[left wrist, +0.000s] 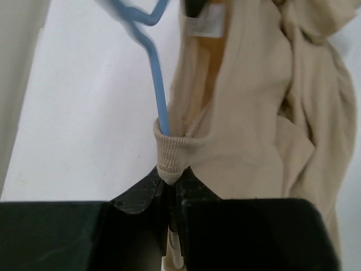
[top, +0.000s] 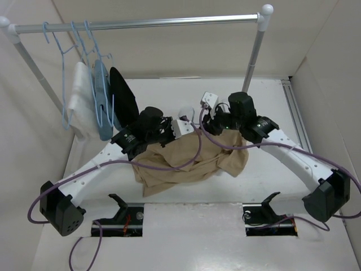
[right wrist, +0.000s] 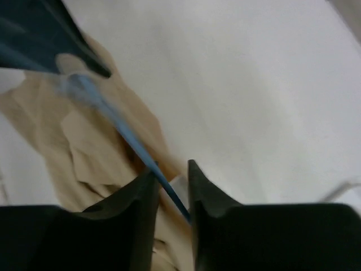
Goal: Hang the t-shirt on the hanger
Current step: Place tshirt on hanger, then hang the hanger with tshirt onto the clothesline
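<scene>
The tan t-shirt (top: 189,161) lies crumpled on the table between my two arms. My left gripper (top: 176,127) is at its upper edge. In the left wrist view the gripper (left wrist: 169,182) is shut on the ribbed collar of the t-shirt (left wrist: 254,113). The thin light-blue hanger (left wrist: 159,90) rises out of the neck opening just above the jaws. My right gripper (top: 211,115) is close by on the right. In the right wrist view it (right wrist: 171,176) is closing on the hanger wire (right wrist: 132,144), with the t-shirt (right wrist: 84,152) beneath. The arms hide the hanger in the top view.
A clothes rack rail (top: 146,23) spans the back, with a post (top: 254,62) at the right. At its left end hang an empty blue hanger (top: 65,84), a white garment (top: 82,104), a light-blue garment (top: 102,101) and a black garment (top: 125,99). Walls close in on both sides.
</scene>
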